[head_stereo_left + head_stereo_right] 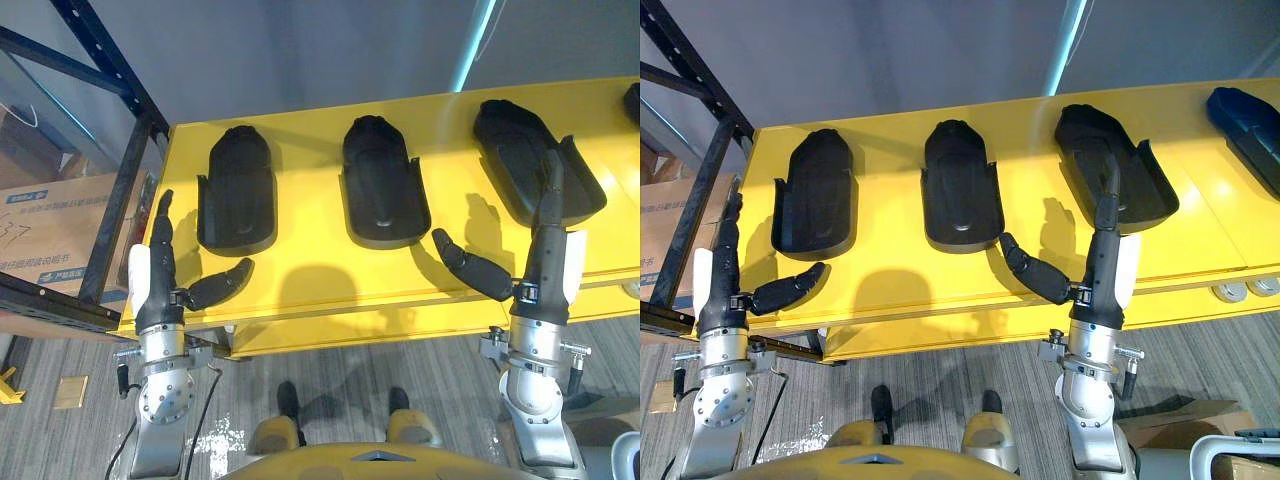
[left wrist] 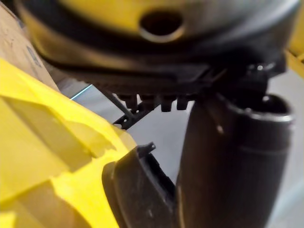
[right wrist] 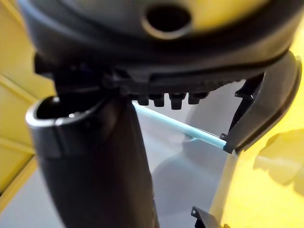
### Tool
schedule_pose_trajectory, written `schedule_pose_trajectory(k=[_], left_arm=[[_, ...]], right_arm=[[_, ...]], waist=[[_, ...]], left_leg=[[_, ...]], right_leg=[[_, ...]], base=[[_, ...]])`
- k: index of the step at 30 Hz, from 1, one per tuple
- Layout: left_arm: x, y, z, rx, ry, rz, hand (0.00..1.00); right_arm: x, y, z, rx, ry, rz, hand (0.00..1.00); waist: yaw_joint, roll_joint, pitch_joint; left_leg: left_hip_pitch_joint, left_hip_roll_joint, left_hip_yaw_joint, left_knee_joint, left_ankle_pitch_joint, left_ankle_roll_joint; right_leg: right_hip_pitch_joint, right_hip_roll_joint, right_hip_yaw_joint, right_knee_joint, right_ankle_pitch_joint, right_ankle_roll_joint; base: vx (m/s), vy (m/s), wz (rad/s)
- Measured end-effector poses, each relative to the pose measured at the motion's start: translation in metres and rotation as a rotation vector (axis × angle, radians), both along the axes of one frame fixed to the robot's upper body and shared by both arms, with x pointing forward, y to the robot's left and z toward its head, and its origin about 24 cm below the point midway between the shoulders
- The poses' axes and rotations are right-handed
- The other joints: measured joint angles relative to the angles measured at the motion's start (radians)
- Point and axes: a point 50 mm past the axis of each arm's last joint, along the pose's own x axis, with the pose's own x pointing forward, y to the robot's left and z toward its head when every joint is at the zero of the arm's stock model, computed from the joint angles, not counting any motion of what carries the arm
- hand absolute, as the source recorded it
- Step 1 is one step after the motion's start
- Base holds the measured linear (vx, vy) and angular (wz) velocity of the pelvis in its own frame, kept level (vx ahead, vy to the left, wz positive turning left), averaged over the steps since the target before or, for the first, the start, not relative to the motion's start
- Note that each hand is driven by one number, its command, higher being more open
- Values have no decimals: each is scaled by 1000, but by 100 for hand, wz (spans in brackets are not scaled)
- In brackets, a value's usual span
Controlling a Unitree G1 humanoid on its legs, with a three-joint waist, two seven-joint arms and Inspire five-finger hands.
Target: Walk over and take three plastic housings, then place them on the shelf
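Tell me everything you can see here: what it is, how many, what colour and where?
plastic housings: three, black, in a row on the table
blue housing: one, dark blue, at the table's far right end, partly cut off
table: one, yellow, across the view
shelf rack: one, dark metal, left of the table
cardboard box: one, brown, seen through the rack, far left
floor: grey carpet, below the table's near edge
left hand: one, dark, open, at the table's near left corner beside the left housing
right hand: one, dark, open, fingers stretched over the right housing
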Motion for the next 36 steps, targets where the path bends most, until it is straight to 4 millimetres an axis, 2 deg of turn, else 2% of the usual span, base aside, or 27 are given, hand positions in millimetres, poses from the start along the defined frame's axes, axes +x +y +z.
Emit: schedule_pose_trajectory(k=[8,15,29,33,36], left_arm=[[3,2,0,99,-10,82,100],[8,3,3,97,-29,111,100],[10,6,-7,83,20,116,100],[9,3,2,6,-30,49,100],[2,-1,19,-65,-114,-38,100]], right_arm=[[-1,1,-1,-35,8,-5,100],[-2,1,-1,-43,4,-14,100],[-5,1,-4,-56,21,-24,100],[-9,2,-7,-42,29,-33,100],[-10,3,-1,-40,-1,-33,100]], waist=[[-20,-13,15],[-25,-17,18],[-26,-30,23],[-24,-34,24],[-24,-34,24]], left_leg=[[2,2,12,37,-25,-1],[14,7,29,62,-50,-3],[17,15,41,123,-89,-4],[23,14,41,123,-89,-3],[34,15,39,123,-93,-3]], right_leg=[[10,-1,15,0,0,0],[21,0,30,-1,-1,-1],[41,2,49,-3,-1,-1],[49,1,49,-4,-1,-1],[64,1,45,-8,-1,-1]], base=[[6,5,-6],[-11,8,-9],[0,3,-4],[0,0,0],[-4,-1,2]])
